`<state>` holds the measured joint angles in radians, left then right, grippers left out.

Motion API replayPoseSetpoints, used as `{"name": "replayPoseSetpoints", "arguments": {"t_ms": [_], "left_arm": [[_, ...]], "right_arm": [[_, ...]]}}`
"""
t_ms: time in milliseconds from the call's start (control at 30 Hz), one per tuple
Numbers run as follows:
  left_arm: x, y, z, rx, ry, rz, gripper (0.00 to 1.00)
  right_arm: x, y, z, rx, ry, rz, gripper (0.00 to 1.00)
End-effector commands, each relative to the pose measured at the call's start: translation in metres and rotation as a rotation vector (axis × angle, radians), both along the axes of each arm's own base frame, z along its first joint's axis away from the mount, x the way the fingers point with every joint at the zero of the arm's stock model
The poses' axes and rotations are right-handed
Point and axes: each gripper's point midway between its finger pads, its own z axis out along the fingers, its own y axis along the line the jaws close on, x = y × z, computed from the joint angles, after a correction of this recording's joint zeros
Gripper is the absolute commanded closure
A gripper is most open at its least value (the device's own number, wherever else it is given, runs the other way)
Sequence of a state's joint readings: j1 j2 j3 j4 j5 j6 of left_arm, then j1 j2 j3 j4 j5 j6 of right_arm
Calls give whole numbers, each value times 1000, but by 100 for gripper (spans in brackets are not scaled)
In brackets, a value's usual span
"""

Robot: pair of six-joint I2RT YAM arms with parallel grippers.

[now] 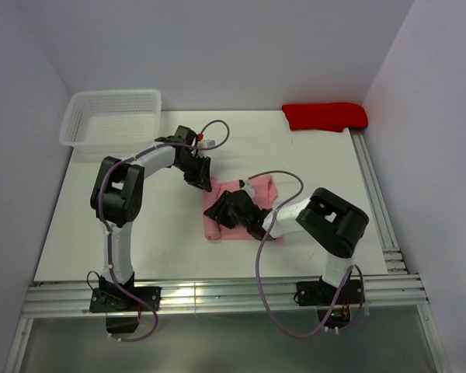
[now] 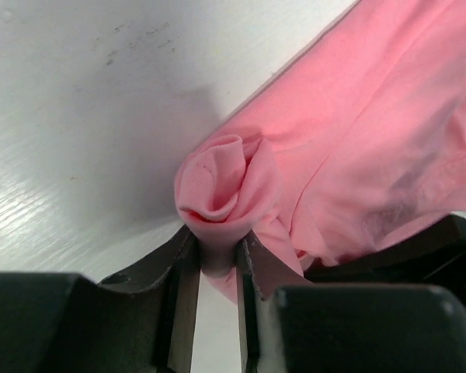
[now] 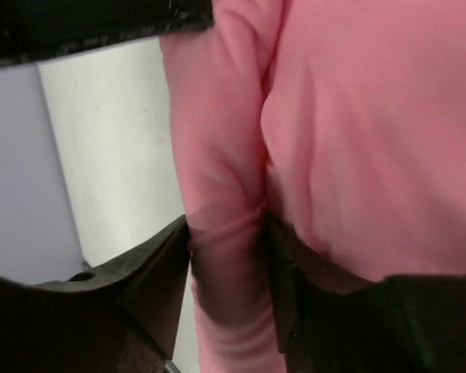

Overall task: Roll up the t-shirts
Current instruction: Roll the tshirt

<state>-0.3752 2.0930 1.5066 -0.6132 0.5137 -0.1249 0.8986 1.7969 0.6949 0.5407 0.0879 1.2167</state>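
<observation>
A salmon-pink t-shirt [image 1: 258, 193] lies folded on the white table between my arms. Its left edge is rolled up. My left gripper [image 1: 203, 183] is shut on the far end of the roll; in the left wrist view the curled fabric end [image 2: 221, 190] sits pinched between the jaws of the gripper [image 2: 217, 260]. My right gripper [image 1: 217, 213] is opening at the near end of the roll; the right wrist view shows the gripper [image 3: 227, 256] around a thick fold of the shirt [image 3: 357, 140].
A white mesh basket [image 1: 113, 116] stands at the back left. A red folded cloth [image 1: 325, 116] lies at the back right. An aluminium rail [image 1: 377, 202] runs along the table's right edge and another along the near edge.
</observation>
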Motion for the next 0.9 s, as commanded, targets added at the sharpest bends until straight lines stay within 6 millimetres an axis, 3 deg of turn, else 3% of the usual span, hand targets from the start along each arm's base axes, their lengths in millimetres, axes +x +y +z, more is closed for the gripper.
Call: {"name": "replayPoseSetpoints", "arguments": {"t_ms": [0,67,133,167,200,233,267,333,567,700,867], "left_arm": [[14,16,-2,126,-53,24,75],[13,16,-3,153,-61,10,75],[12,15,-4,165,-61,5,75],[13,16,-4,171,-60,3,75],[13,17,-6,178,-57,3,75],[12,17,-6,181,-49,1,75],[12,17,-6,183,-50,-3,75],[12,17,-8,192,-50,-10,75],[10,13,-8,205,-51,-22,75],[10,12,-8,212,-48,-22,74],[9,11,-10,219,-37,-23,73]], "right_arm": [[-16,-16,-8,-193,17,11,47],[-16,-9,5,-214,0,18,45],[-18,-19,6,-293,10,0,43],[-14,-12,18,-299,-4,-5,43],[-19,-12,19,-334,2,1,42],[-22,-25,12,-420,27,-12,41],[-18,-17,24,-424,16,-15,40],[-28,-26,20,-525,42,-7,39],[-18,-19,75,-623,-97,-62,37],[-7,-17,84,-690,-148,-74,47],[14,4,82,-738,-204,-57,65]]}}
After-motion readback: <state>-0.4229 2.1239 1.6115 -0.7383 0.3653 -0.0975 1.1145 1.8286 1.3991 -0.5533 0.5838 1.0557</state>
